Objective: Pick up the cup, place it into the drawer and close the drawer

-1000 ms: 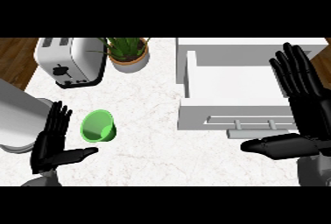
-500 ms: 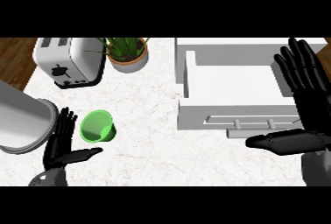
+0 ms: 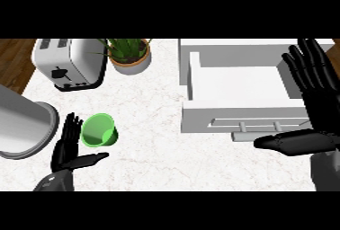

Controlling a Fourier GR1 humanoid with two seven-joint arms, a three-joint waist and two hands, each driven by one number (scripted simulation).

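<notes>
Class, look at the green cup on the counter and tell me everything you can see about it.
The green cup is a small, plain, bright green vessel, plastic by its look, with no handle showing. It stands upright, its round open mouth facing the camera. It rests on the white marbled counter, left of the open white drawer and below the toaster. The left hand, fingers straight, is right beside it; contact is unclear.

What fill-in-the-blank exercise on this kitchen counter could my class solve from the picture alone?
1. The cup is coloured ____.
2. The white drawer stands ____.
3. Behind the cup, beside the potted plant, stands a ____.
4. The hand nearest the cup is the robot's ____ hand.

Missing words: green; open; toaster; left
</notes>
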